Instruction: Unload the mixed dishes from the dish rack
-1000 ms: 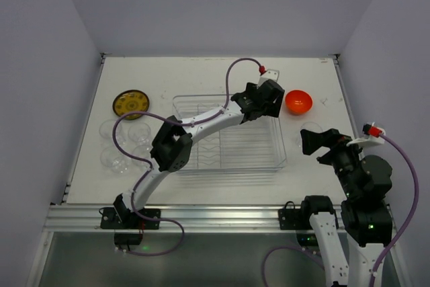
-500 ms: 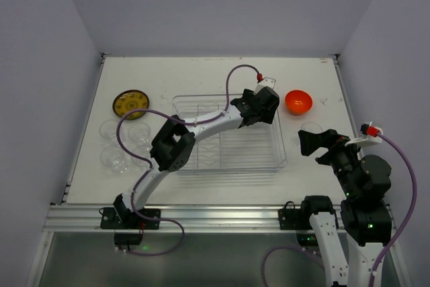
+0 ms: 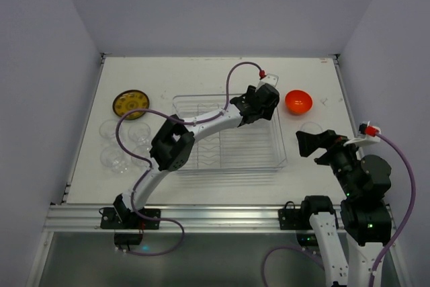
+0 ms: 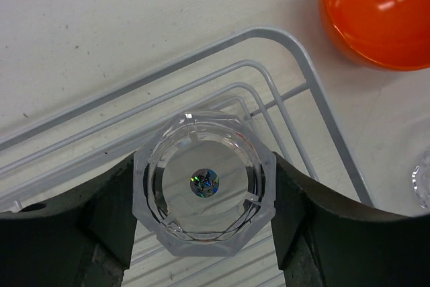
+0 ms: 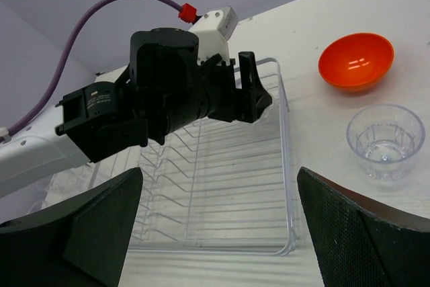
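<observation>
My left gripper (image 3: 263, 103) is over the far right corner of the clear dish rack (image 3: 201, 159). In the left wrist view it (image 4: 203, 196) is shut on a clear glass cup (image 4: 201, 166), one finger against each side, above the rack's wire rim (image 4: 295, 52). The orange bowl (image 3: 298, 101) sits on the table just right of the rack. It also shows in the left wrist view (image 4: 376, 11) and the right wrist view (image 5: 356, 60). My right gripper (image 3: 312, 142) is open and empty, right of the rack, with one clear cup (image 5: 385, 140) ahead of it.
The yellow plate (image 3: 131, 103) lies at the far left of the table. Several clear cups (image 3: 113, 158) stand below it, left of the rack. One cup (image 3: 310, 129) stands between the bowl and my right gripper. The left arm (image 3: 201, 120) spans the rack.
My left wrist has shifted slightly over the rack's far right corner. My right gripper has edged a little to the left.
</observation>
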### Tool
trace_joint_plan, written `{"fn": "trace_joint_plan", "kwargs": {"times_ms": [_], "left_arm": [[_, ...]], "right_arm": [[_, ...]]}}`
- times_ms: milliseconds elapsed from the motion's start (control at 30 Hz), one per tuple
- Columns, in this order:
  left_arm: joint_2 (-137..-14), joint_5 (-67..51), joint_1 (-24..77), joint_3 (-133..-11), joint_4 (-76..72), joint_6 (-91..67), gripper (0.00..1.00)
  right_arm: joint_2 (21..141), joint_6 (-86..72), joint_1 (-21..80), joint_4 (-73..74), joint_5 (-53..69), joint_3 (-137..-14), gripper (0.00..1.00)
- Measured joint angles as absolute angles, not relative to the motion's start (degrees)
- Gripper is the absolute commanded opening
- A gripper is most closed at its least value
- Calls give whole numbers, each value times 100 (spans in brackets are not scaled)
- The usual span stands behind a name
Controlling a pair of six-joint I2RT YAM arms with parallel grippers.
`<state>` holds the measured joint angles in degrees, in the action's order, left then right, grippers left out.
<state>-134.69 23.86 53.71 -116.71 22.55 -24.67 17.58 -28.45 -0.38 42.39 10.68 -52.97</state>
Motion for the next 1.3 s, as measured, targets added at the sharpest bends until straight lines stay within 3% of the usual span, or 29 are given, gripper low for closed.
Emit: {"fn": "trace_joint_plan", "kwargs": {"times_ms": [67,100,167,333,567,900,1300], "left_arm": [[-13469,2386,5374,-11671,2246,-2440,24],[-13469,2383,5371,-11671,2248,-2443,9],[-13467,2386,5371,-11668,2252,-2449,0],[-12947,2410,5415,-11019,2241,-2545,0],[-10899,2130,5524,-9721,2008,-2716,0],[-7472,493,5542,-6936,-615,-3942,0],[-7408,-904,5542,-5542,-2991,-6355,0]], "right_arm": [[1758,-2845,-38,4233,1114,-5290,99],[1758,-2845,-38,4228,1138,-5282,99],[1758,-2845,-38,4200,1160,-5242,99],[1765,-2860,-38,4106,1234,-5085,99],[1870,-3004,-38,3704,1785,-4851,99],[2029,-3581,-36,1970,4174,-4442,90],[2189,-4716,-36,-773,5852,-3837,71]]}}
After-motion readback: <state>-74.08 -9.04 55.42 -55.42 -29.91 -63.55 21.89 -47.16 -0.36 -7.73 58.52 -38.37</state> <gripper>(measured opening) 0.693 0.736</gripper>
